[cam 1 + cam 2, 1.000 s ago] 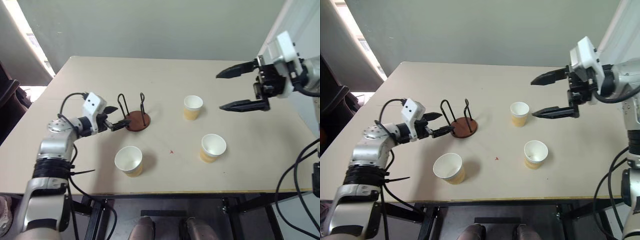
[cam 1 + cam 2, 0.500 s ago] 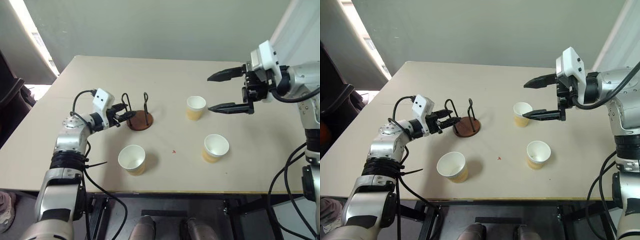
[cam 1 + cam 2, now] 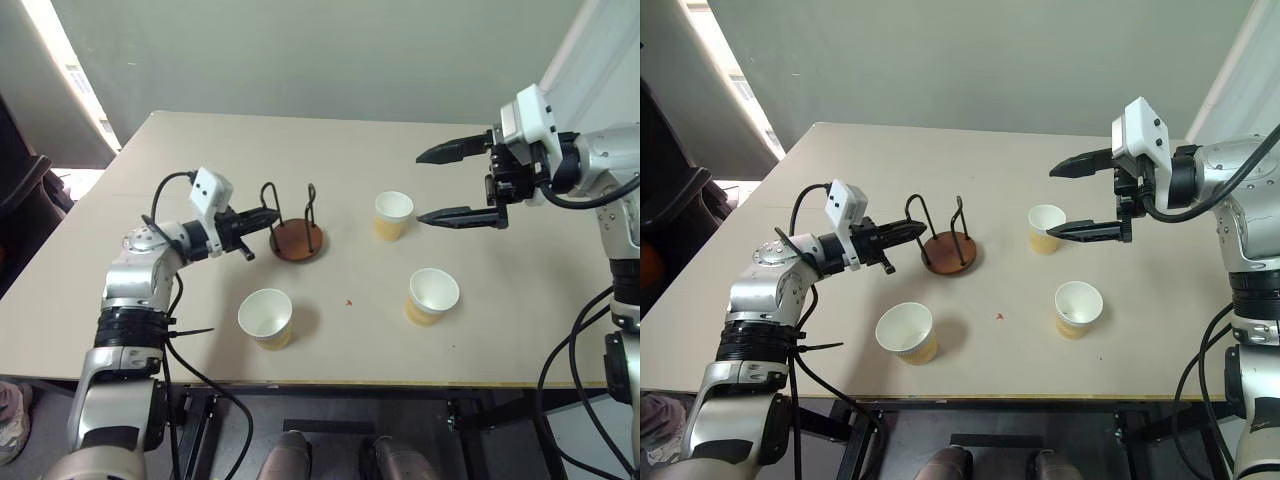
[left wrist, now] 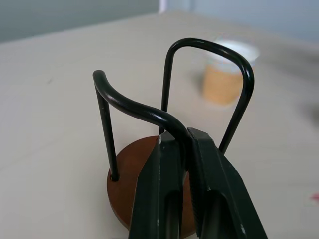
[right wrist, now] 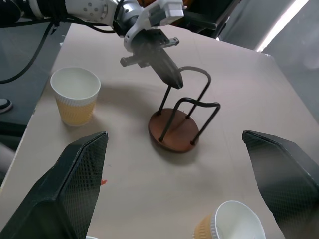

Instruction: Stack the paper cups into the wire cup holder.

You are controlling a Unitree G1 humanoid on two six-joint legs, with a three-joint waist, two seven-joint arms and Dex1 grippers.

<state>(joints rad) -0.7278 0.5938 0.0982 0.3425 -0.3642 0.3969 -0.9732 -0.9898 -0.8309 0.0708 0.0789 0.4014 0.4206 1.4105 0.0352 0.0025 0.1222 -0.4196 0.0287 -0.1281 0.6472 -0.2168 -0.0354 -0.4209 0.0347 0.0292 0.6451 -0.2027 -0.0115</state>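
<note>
left of the table's [image 3: 330,140] middle is the wire cup holder [image 3: 297,238], its round reddish-brown base tilted and lifted a little off the tan top and its two black wire loops upright. the left gripper [image 3: 268,218] reaches in level from the left and has its two black fingers [image 4: 159,194] pressed together on the top bar of the nearer, left-hand loop, pinching the wire between them; the left wrist view shows that bar bent down into the fingers' grip, with the second loop standing free just behind it and the base below.

no cup is in the holder. the three paper cups all stand upright, mouths up, apart from one another. one cup [image 3: 266,318] is near the table's front edge, just in front of the holder and slightly to its left, close below the left forearm. a second cup [image 3: 393,215] stands to the right of the holder, at about the same depth on the table, with a clear gap between them. a third cup [image 3: 432,296] sits nearer and further right, well apart from the holder.

over the right side of the table the right gripper [image 3: 455,185] hangs in the air, pointing left, its two long fingers spread wide with nothing between them. it is just right of and above the second cup, not touching it.
</note>
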